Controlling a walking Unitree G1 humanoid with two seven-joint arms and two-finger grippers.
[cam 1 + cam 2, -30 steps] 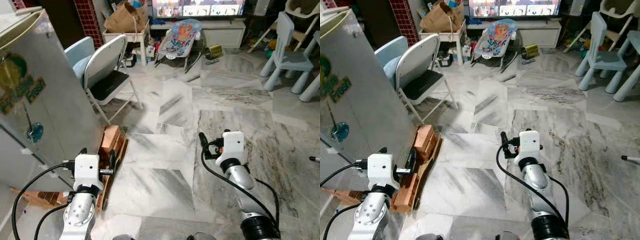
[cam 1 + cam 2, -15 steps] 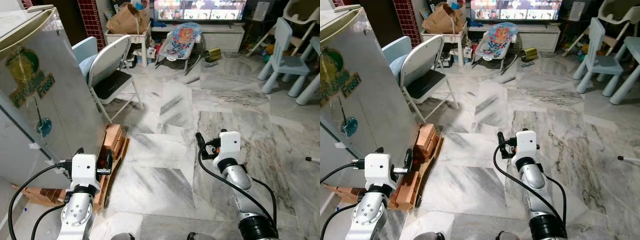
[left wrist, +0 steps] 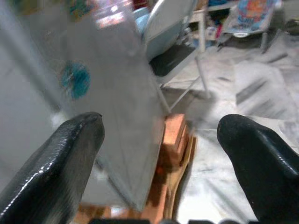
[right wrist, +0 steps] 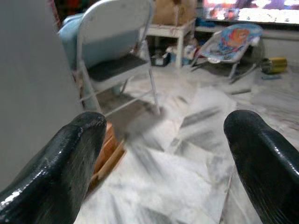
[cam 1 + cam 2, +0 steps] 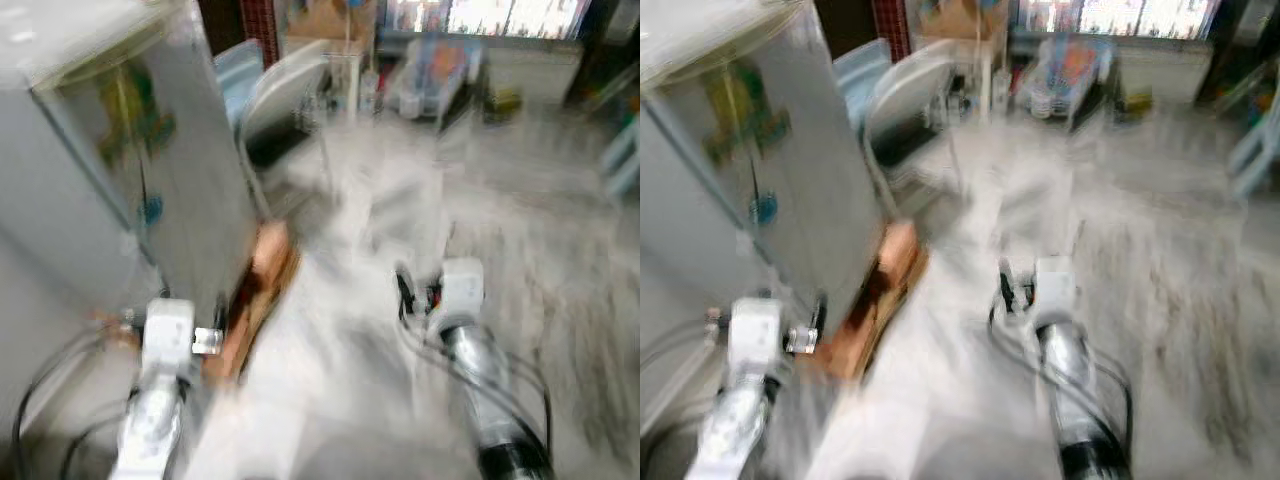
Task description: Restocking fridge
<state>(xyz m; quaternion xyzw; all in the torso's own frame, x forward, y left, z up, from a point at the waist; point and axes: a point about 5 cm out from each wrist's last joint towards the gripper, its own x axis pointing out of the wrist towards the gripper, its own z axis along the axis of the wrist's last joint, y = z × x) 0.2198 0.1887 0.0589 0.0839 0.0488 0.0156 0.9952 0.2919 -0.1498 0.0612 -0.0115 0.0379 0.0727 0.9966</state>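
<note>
Both tools are empty; only the left one faces the fridge (image 5: 110, 170) ahead-left.

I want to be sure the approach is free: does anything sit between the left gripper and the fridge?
Nothing visible does. The left gripper is open and empty, facing the fridge side wall. Bricks and a wooden pallet lie low at the fridge's base, and a folding chair stands beyond its corner.
</note>
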